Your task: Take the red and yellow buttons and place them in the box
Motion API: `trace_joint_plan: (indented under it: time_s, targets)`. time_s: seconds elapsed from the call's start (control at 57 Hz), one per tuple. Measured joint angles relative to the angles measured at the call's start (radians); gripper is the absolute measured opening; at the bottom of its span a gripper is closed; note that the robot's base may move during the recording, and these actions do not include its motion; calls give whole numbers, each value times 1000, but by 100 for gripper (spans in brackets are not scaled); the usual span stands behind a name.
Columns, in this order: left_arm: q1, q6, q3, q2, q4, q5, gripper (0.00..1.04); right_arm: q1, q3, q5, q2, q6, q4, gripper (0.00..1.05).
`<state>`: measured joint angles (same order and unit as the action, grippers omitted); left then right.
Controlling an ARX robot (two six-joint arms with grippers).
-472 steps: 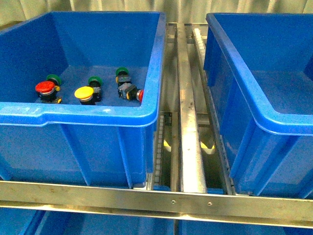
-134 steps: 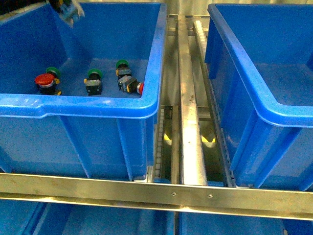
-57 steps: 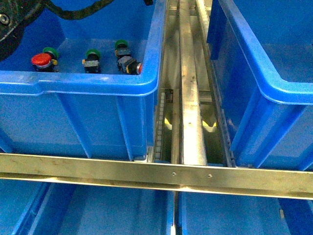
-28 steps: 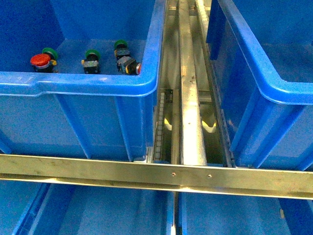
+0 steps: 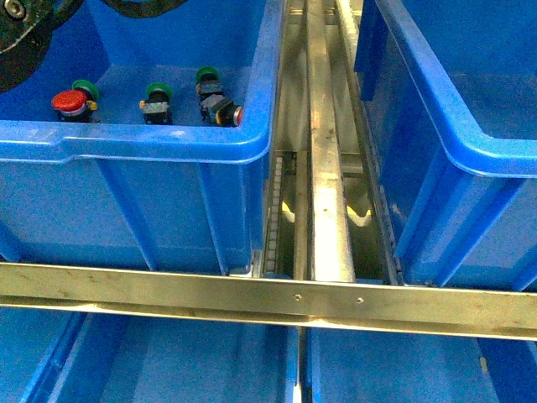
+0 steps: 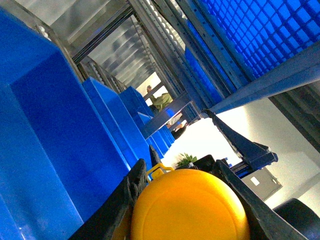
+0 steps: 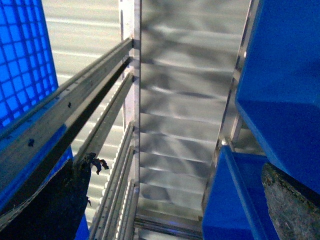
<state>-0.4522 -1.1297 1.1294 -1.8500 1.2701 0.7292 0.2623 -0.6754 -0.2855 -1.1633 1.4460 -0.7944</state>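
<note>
In the left wrist view my left gripper (image 6: 187, 205) is shut on the yellow button (image 6: 190, 207), whose round cap fills the space between the black fingers (image 6: 122, 200). In the front view the left blue bin (image 5: 168, 147) holds a red button (image 5: 69, 102) at its left and a second red button (image 5: 226, 112) lying on its side at its right. Part of the left arm (image 5: 25, 34) shows at the top left, above that bin. My right gripper (image 7: 175, 200) is open and empty, pointing at shelf rails.
Three green-capped buttons (image 5: 156, 96) lie among the red ones in the left bin. A second blue bin (image 5: 453, 143) stands on the right, with a metal roller track (image 5: 323, 168) between the bins. A steel crossbar (image 5: 268, 298) runs along the front, with more blue bins below.
The yellow button has gone from the left bin and is now in my left gripper. The left arm, out of view half a second ago, shows again at the top left.
</note>
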Motion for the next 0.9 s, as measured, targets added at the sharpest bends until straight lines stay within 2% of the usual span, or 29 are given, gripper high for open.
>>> trace_joint_plan:
  time_s: [0.456,0.895]
  targets:
    - [-15,-1,19,-5,6,3,32,182,-56,-45,-119,3,-43,99]
    - [-15,2,16,-5,13,5,32,253,-71,-70,-118,10,-13,99]
